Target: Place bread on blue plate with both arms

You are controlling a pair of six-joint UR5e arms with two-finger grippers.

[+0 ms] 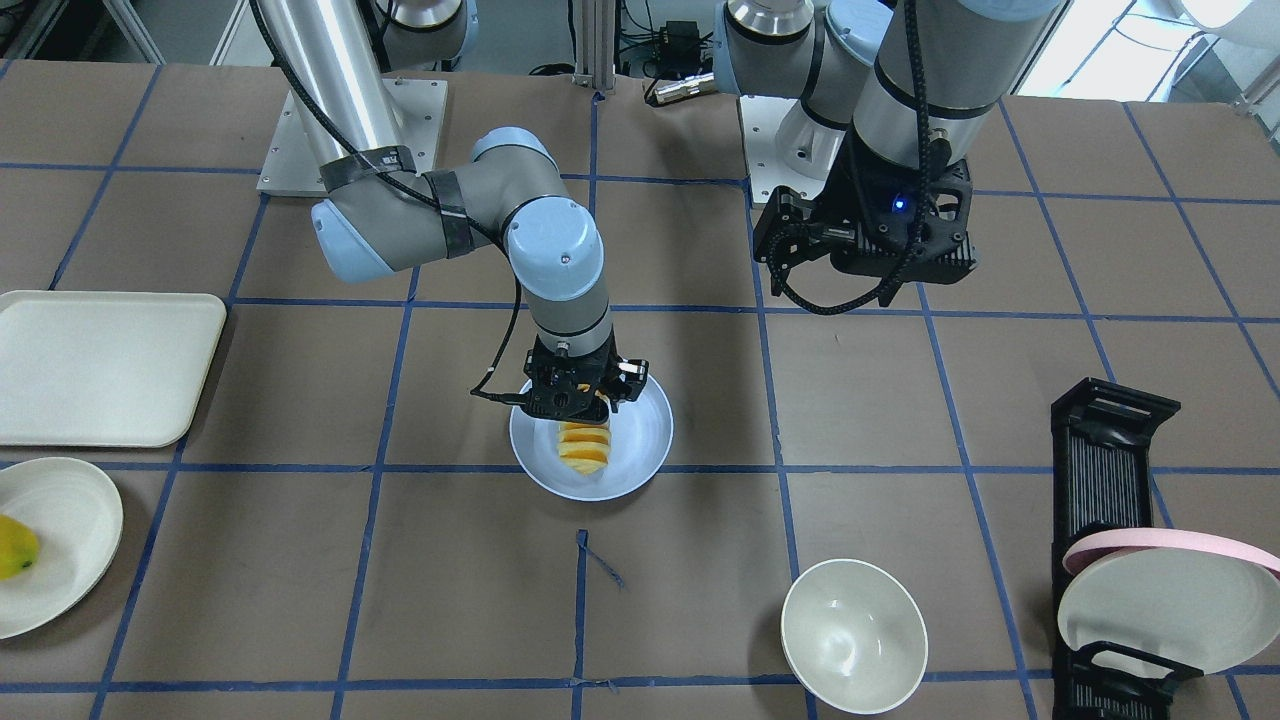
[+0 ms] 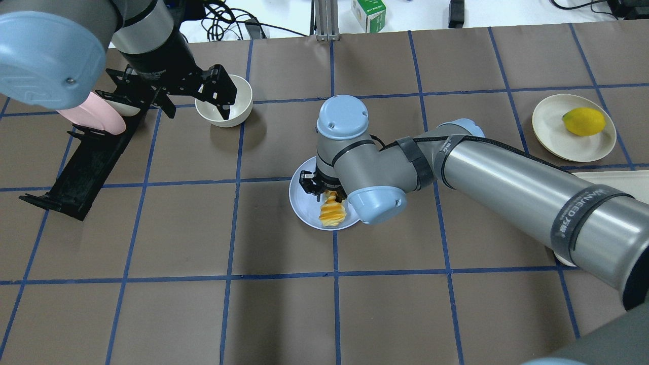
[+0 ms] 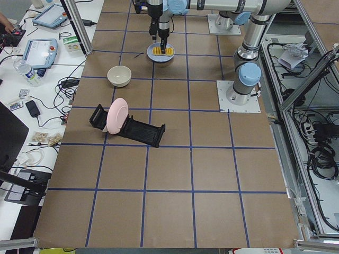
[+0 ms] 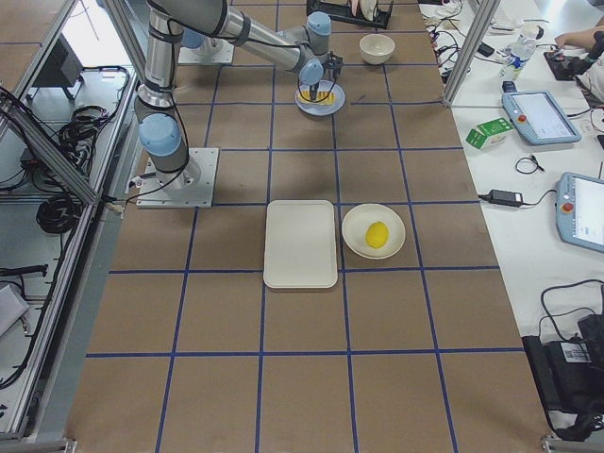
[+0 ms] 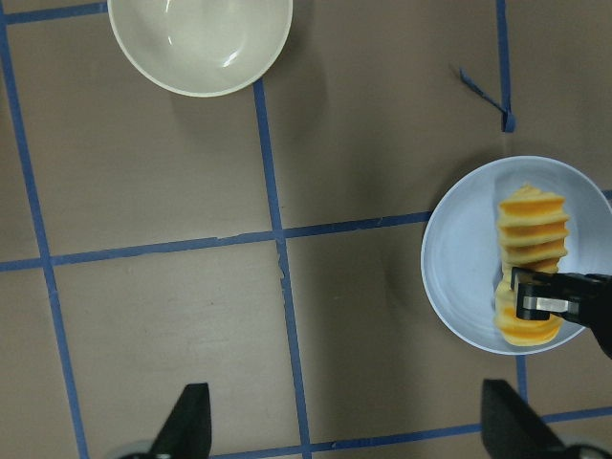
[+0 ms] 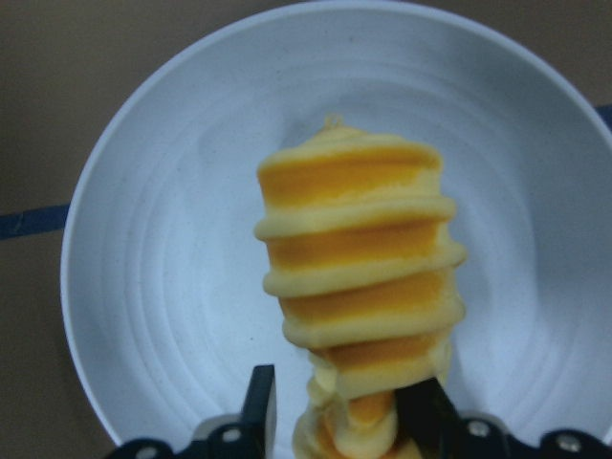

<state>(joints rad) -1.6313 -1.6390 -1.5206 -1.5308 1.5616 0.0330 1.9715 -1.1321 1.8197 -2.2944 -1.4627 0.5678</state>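
Note:
The blue plate (image 1: pixel 645 440) (image 2: pixel 301 195) sits near the table's middle. The bread (image 1: pixel 583 450) (image 2: pixel 332 213), pale-yellow slices with orange tops, is over the plate. My right gripper (image 1: pixel 590 400) (image 2: pixel 329 192) is opening around one end of it. In the right wrist view the fingers (image 6: pixel 258 406) are parted around the near end of the bread (image 6: pixel 359 249) on the plate (image 6: pixel 163 249). I cannot tell whether its far end touches the plate. My left gripper (image 1: pixel 870 250) (image 2: pixel 170 99) is open and empty, raised near the white bowl. Its wrist view (image 5: pixel 349 430) shows the bread (image 5: pixel 531 239) and plate (image 5: pixel 459 258) at the right.
A white bowl (image 1: pixel 853 635) (image 2: pixel 224 106) stands beside my left gripper. A black dish rack (image 1: pixel 1110 470) (image 2: pixel 86 167) holds a pink-rimmed plate (image 1: pixel 1170 590). On my right are a cream tray (image 1: pixel 100 365) and a cream plate (image 2: pixel 550 129) with a yellow-green fruit (image 2: pixel 583 121).

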